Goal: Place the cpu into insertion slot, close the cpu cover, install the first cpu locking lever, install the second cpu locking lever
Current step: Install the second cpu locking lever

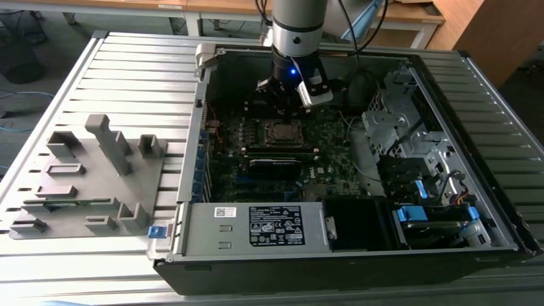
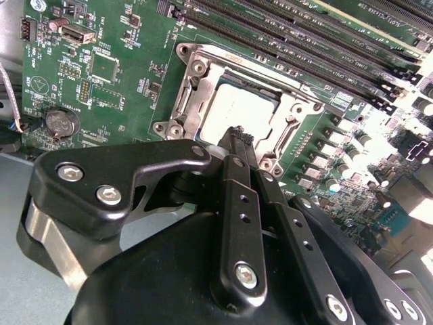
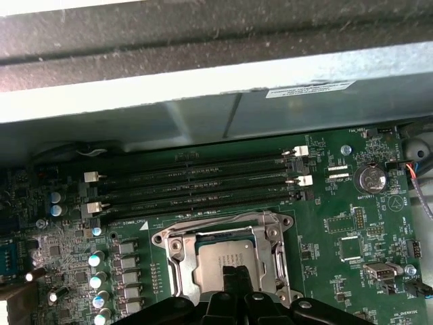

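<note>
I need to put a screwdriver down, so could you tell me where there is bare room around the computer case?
The slatted table is bare between the grey fixture block and the open case, and beyond the block. Inside the case it is crowded: the hand hangs over the insertion slot, with the drive cage beside it.

Silver-grey cpu [image 3: 226, 257] on green motherboard [image 3: 338, 223] (black end effector [image 2: 238, 139]).

The arm [image 1: 299, 25] is a silver-grey tube with black cables, and the gripper [image 2: 235, 139] has black links (with silver screws).
</note>
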`<state>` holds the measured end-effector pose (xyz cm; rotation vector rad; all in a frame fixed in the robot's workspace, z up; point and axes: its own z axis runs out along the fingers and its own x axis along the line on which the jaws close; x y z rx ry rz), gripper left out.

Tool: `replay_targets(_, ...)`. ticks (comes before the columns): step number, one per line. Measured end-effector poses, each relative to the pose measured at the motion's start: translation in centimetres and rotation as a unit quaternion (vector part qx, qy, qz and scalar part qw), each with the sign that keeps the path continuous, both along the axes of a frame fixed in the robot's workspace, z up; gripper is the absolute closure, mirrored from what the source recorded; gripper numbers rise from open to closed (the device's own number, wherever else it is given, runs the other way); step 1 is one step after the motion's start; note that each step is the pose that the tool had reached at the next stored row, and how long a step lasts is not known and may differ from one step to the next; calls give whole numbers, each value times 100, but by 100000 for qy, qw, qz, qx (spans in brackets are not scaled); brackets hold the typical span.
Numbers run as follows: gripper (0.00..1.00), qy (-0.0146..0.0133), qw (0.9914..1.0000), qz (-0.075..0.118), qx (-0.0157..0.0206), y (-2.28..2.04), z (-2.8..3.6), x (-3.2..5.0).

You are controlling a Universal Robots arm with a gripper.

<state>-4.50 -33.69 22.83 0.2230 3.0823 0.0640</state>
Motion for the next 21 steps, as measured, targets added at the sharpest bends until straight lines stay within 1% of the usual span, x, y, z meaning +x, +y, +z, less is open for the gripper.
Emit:
replay_targets(13,90,6,100000,0,-11,0,12,0)
replay_targets(17,90,2,100000,-1,-6,0,26,0)
replay_targets(21,90,1,100000,-1,-3,0,55,0)
